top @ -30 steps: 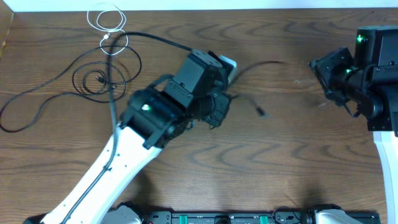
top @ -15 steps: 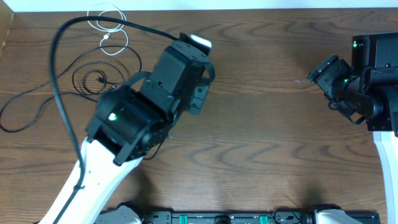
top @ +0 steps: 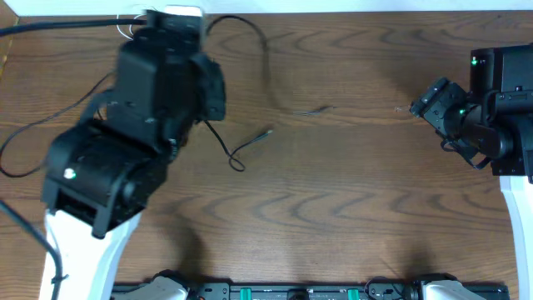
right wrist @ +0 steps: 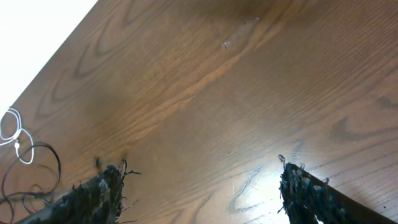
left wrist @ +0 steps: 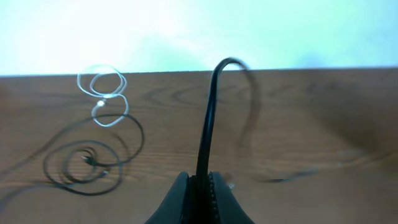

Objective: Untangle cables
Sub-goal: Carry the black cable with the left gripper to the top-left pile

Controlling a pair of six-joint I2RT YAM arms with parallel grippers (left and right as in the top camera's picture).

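left claw [left wrist: 199,186] clamped on one black cable [left wrist: 208,118], held up at far left, looks like to drag it clear of the coiled black cables [left wrist: 87,165] and white cable [left wrist: 106,93], tail swinging mid-scene in the air; right claw [right wrist: 200,174] jaws apart, empty, parked right, out of the way.

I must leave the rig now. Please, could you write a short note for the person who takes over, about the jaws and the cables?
Left gripper: jaws shut on a black cable, raised above the table; its free end trails toward the middle.
Right gripper: jaws open, empty, above bare wood.
White cable and coiled black cables lie at the far left and seem to overlap.
Done: one black cable is apart from the pile.
Left: lay it down separately, then part the white one from the coils.
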